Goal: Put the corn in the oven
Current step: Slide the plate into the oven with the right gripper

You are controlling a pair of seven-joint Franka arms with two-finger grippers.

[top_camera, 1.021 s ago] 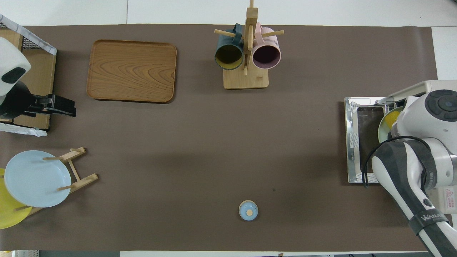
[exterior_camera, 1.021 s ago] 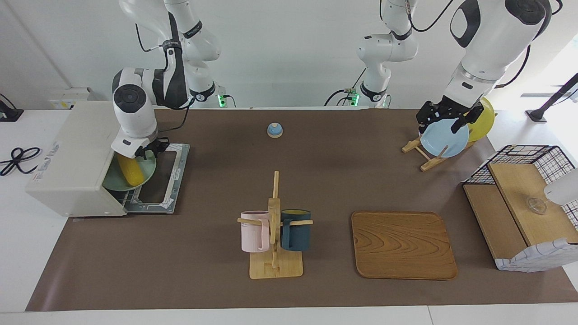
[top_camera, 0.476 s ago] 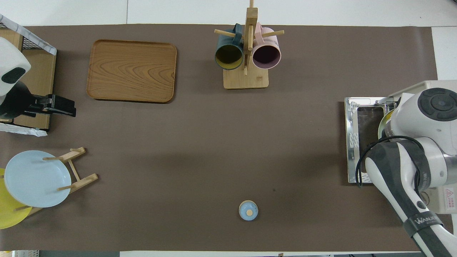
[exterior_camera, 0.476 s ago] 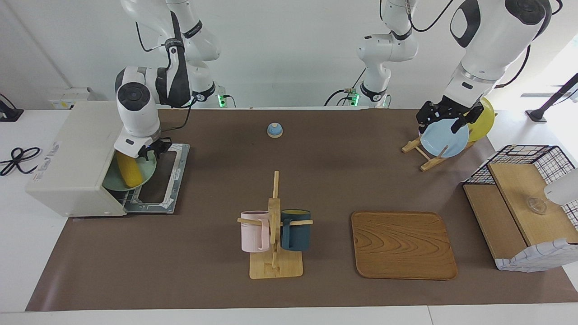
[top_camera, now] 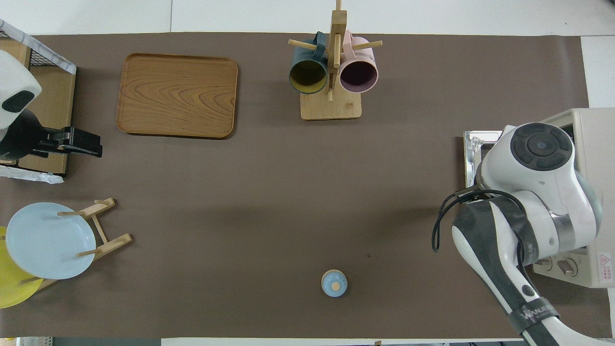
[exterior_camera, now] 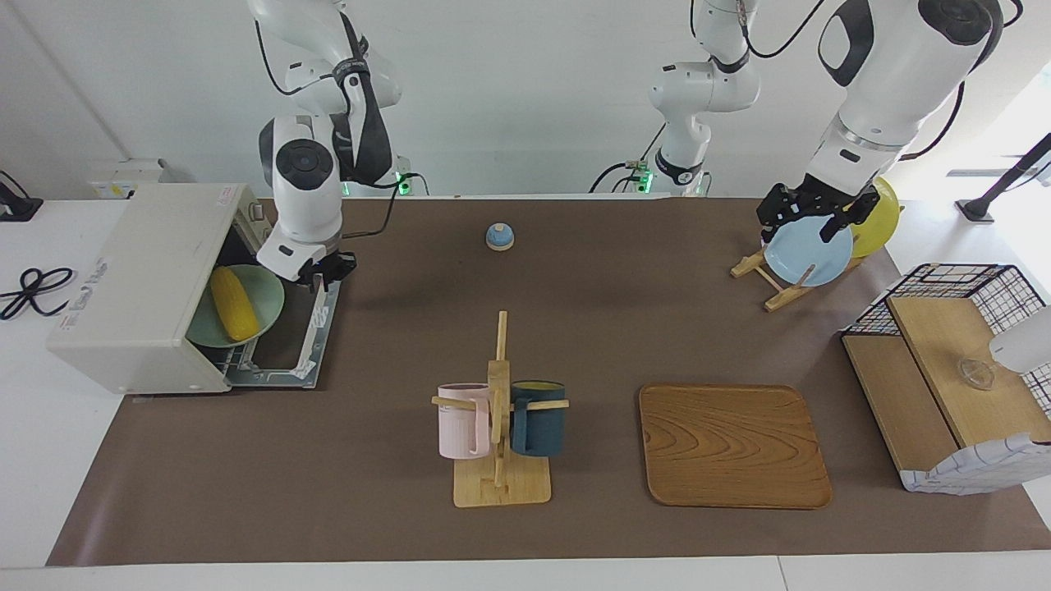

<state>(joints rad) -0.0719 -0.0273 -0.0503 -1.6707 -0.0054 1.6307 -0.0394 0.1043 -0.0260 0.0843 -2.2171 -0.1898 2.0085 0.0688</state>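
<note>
At the left of the facing frame the oven (exterior_camera: pixel 148 287) stands open, its door (exterior_camera: pixel 297 332) dropped flat on the worktop (exterior_camera: pixel 575 312). Inside, a green plate (exterior_camera: pixel 267 302) sits on the rack with the corn (exterior_camera: pixel 233 303) lying on it. The right gripper (exterior_camera: pixel 322 271) hangs over the door holding nothing; its fingers' spread cannot be told. At upper right, the left gripper (exterior_camera: pixel 809 215) hangs beside a blue plate (exterior_camera: pixel 809 254), its fingers apart.

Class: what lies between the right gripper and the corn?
In the facing view, only the green plate's rim separates the right gripper from the corn.
</note>
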